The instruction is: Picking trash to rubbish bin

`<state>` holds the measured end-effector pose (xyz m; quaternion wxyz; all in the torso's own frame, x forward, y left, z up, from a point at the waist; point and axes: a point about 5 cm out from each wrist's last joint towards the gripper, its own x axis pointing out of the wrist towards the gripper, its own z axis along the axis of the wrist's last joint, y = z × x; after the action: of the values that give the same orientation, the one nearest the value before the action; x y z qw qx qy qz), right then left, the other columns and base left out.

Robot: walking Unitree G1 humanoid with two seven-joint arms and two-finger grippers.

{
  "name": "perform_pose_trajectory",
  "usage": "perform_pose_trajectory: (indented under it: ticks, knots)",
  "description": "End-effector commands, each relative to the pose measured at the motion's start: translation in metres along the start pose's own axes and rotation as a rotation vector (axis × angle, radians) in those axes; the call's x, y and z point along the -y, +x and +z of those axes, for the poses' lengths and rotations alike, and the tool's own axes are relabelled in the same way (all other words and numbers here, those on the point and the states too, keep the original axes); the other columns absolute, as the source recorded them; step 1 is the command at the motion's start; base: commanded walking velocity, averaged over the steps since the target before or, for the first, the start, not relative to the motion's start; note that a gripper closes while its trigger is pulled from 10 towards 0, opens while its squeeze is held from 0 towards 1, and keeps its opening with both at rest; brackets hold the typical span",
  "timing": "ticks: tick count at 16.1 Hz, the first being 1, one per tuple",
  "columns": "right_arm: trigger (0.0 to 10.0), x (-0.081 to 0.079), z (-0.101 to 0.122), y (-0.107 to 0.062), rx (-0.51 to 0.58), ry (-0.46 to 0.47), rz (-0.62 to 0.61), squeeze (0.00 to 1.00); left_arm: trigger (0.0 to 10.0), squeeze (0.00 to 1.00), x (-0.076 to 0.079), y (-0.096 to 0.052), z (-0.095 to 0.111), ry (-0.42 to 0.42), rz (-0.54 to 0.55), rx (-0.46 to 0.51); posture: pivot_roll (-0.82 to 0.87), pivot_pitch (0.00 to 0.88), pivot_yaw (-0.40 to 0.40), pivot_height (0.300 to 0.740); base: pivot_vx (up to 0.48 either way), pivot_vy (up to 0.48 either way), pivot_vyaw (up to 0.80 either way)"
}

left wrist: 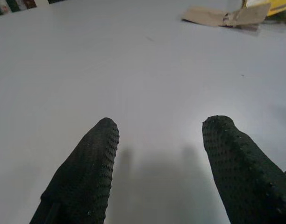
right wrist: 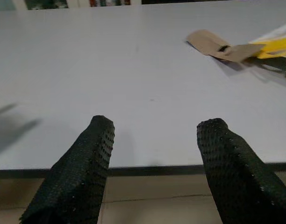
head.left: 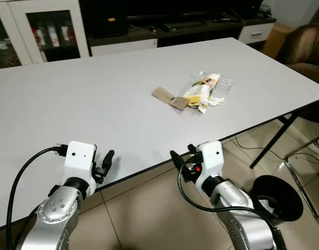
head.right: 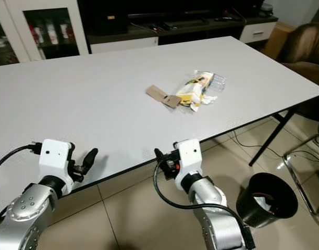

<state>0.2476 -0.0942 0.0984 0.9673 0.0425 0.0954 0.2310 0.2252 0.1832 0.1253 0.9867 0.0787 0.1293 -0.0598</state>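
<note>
a wide white table [head.left: 97, 99] stood before the robot, and right of its middle lay the trash: a crumpled yellow and white wrapper [head.left: 204, 91] with a clear plastic piece [head.left: 223, 83] at its far end, and a flat scrap of brown cardboard [head.left: 169, 97] touching the wrapper's near left side. the left gripper [head.left: 108, 159] hovered low over the near edge of the table, its jaws apart and holding nothing, its textured black fingers [left wrist: 89, 172] pointing across the bare tabletop toward the cardboard. the right gripper [head.left: 176, 158] was held just off the table's near edge, above the tiled floor [head.left: 149, 208], its jaws likewise apart and empty, aimed at the same pile. both grippers were well apart from the trash. a round black rubbish bin [head.right: 267, 199] stood on the floor at the robot's right, below the table's corner, with something pale inside it. behind the table were a white cabinet [head.left: 39, 26] with glass doors and a brown armchair [head.left: 305, 49] at the far right.
</note>
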Motion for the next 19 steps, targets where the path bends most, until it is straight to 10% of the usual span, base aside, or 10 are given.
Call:
perform_pose_trajectory:
  ticks: [1, 10, 19]
  knots:
    - [10.0, 0.002, -0.001, -0.002, -0.012, 0.004, -0.01, 0.0, 10.0, 0.0, 0.002, 0.003, -0.001, 0.01, -0.009, -0.001, 0.06, 0.0, -0.053, 0.74, 0.0, 0.0, 0.0]
    - [10.0, 0.015, 0.048, 0.0, 0.231, -0.027, -0.117, 0.0, 10.0, 0.0, 0.006, 0.011, 0.029, -0.036, 0.014, 0.193, 0.04, 0.0, -0.056, 0.74, 0.0, 0.0, 0.0]
    - [10.0, 0.018, 0.045, 0.003, 0.19, -0.043, -0.134, 0.0, 10.0, 0.0, 0.006, 0.022, 0.042, -0.04, 0.006, 0.244, 0.03, 0.0, -0.051, 0.74, 0.335, 0.0, 0.0]
